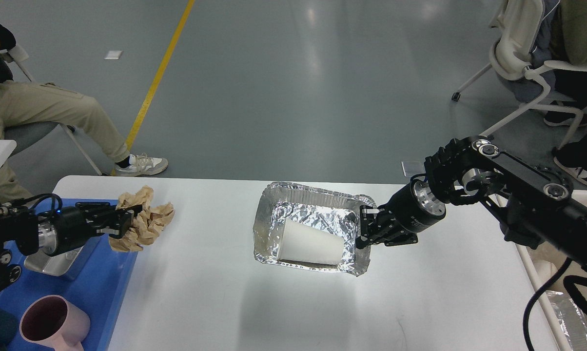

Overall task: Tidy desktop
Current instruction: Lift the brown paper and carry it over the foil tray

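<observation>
At the far left, a pink cup [54, 321] stands on the blue tray [109, 287], below and behind the left gripper's fingers. A small metal container [62, 263] sits on the tray too, under the left wrist. The left gripper [127, 219] points right, its fingers closed on a crumpled ball of brown paper [145, 219]; the paper bulges above, below and beyond the fingertips, held over the tray's right edge and the desktop [215, 302]. The desktop, the wide white surface, spreads under both grippers and fills the lower middle of the view.

Well apart to the right of the paper hangs a foil tray [274, 214] above the desktop, with a white paper cup [310, 241] lying on its side inside. The right gripper [364, 224] reaches in from the right, its fingers narrowly parted and pinching the tray's right rim; the cup's base lies just left of the fingertips. At the far right edge, behind the right arm, a cream bin [542, 292] holds some crumpled foil.
</observation>
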Tool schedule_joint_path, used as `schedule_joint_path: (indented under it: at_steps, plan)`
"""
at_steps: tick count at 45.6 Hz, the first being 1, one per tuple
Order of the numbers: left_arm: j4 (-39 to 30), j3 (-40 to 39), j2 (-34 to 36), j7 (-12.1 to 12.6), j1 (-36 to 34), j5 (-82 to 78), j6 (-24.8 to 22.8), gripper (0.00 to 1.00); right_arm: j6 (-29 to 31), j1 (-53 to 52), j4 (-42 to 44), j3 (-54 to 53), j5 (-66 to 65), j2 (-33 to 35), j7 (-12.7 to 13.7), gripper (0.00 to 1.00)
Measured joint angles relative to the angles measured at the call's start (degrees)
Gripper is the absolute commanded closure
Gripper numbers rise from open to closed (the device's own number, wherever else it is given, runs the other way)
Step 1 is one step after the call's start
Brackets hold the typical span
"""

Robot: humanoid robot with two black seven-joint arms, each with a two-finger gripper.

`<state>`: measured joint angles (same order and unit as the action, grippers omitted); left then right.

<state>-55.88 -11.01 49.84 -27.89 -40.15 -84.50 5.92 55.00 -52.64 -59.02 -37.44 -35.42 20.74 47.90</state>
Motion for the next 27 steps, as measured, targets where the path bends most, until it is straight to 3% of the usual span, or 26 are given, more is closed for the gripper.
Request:
schedule_joint_path:
  at_steps: [14,20,27]
  plan:
    - [-16.49,-3.17,11.25,-0.38,1.79,18.75,-0.29,0.96,0.0,0.0,0.01,0.09,-0.04,-0.06,0.0,1.0]
    - [-25.08,-3.56,12.96,-0.5,1.52,20.23,-0.29,0.96,0.0,0.0,-0.02,0.18,-0.55,-0.08,0.06,1.0]
    - [-27.89,-3.41,13.19,-0.55,-2.53,16.03,-0.57,0.96,0.0,-0.23,-0.13,0.23,-0.92,-0.09,0.08,1.0]
